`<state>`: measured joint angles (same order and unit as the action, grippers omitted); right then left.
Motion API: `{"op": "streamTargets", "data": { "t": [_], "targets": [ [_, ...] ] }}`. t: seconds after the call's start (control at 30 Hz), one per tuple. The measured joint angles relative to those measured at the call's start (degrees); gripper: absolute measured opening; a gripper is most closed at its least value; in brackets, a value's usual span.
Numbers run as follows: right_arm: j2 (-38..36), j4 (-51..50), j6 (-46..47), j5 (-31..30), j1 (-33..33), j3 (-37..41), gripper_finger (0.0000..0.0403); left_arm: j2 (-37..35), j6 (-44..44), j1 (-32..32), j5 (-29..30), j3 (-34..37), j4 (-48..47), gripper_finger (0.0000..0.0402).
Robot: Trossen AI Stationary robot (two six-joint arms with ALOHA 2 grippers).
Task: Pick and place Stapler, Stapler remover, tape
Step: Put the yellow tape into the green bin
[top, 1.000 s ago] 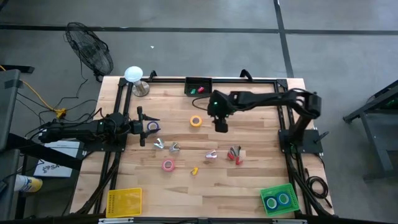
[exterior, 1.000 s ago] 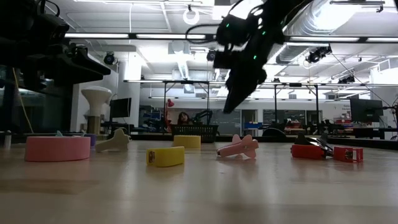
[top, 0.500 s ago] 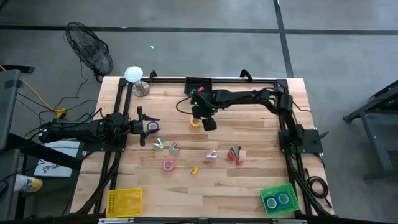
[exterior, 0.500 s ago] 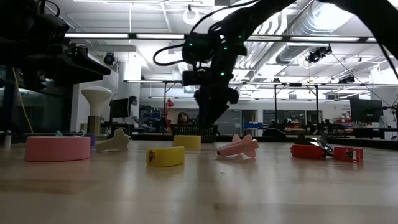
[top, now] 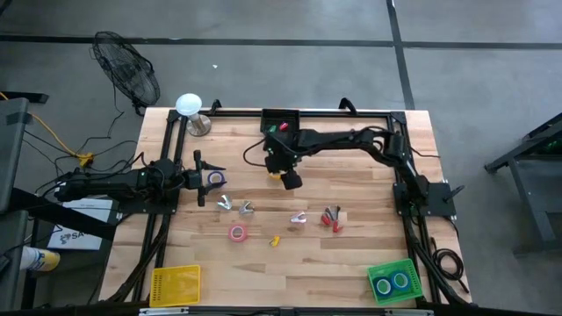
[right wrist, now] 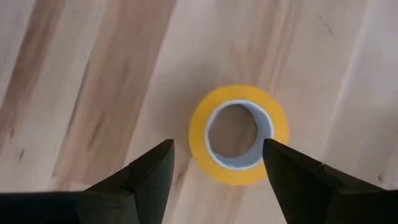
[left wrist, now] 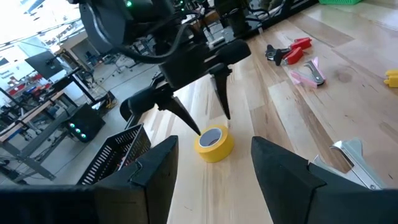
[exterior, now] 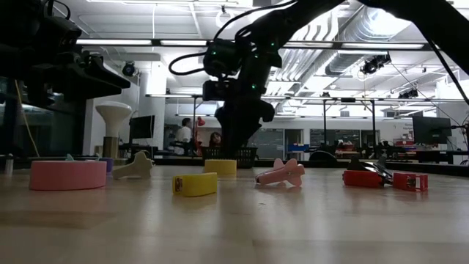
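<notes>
above the yellow tape (right wrist: 239,134) the right hand (left wrist: 211,121) hangs with fingers spread wide, gripping nothing

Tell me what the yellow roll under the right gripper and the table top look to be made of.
Yellow tape roll: probably plastic or paper tape, matte yellow band wound around a pale, likely cardboard core with an open centre. Table top: wood, apparently butcher-block style, with light planks, visible grain streaks and seams, and a smooth, faintly sealed look. The right gripper stands open above the roll.

Yellow tape roll (right wrist: 239,134), white-lined core; pale wood table (right wrist: 81,74)
</notes>
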<state>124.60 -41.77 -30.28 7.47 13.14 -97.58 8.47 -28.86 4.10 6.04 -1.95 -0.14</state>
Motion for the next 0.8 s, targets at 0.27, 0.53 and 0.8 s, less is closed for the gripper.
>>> {"op": "streamTargets", "data": {
  "t": [0.27,0.53,0.8],
  "targets": [
    [2.38,0.71,-0.27,-0.22,-0.95,0.26,0.0235,0.02,0.01,0.0,0.03,0.01,0.0,0.0197],
    [3.02,1.42,-0.16,-0.21,-1.17,0.24,0.0206,0.02,0.01,0.01,0.28,0.02,0.02,0.0197],
    [3.02,0.43,0.93,-2.27,-1.19,0.24,0.0128,0.02,0.02,0.02,0.3,0.02,0.02,0.0197]
  ]
}}
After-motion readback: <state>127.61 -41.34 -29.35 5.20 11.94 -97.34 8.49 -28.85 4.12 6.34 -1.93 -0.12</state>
